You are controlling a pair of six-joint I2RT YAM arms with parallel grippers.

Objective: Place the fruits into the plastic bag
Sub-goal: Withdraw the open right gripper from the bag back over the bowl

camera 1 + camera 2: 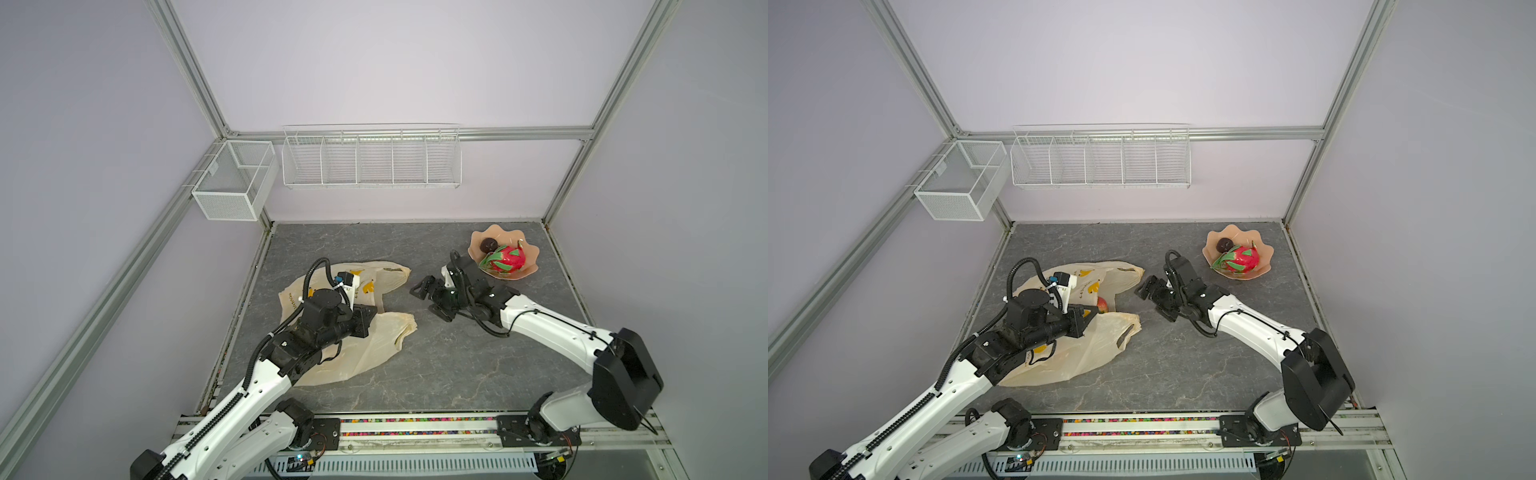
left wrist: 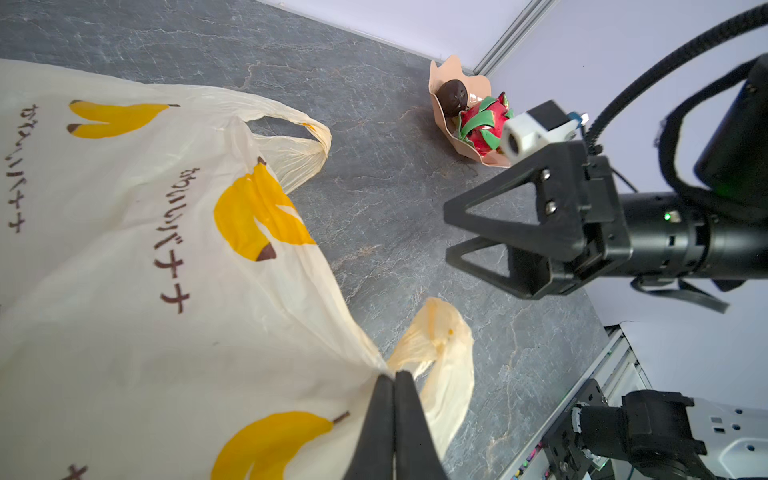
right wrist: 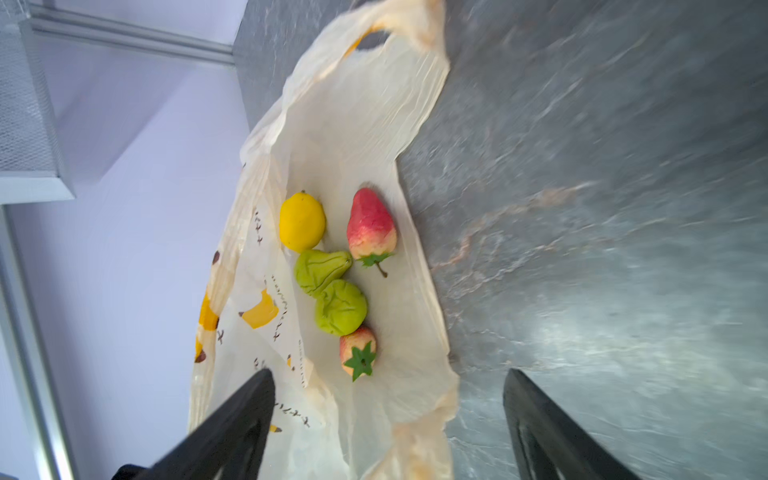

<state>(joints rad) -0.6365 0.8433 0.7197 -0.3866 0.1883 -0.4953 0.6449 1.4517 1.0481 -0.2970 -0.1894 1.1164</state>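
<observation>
On the left, the plastic bag (image 1: pixel 374 345) lies on the surface (image 1: pixel 457 365). The left fingers (image 2: pixel 376 419), pressed together, pinch its upper rim and lift the mouth. Inside lie the yellow round fruit (image 3: pixel 302 221), two green lumpy ones (image 3: pixel 340 307) and two strawberries (image 3: pixel 371 222). The right fingers (image 2: pixel 498 232), spread and empty, hang just outside the mouth. Further right, the peach bowl (image 1: pixel 505 235) holds the dragon fruit (image 1: pixel 508 258) and the dark brown ball (image 1: pixel 487 245). The robot seems to be between drops. Next, the right arm must reach the bowl and close on one of them, and the dragon fruit needs a wide grip.
</observation>
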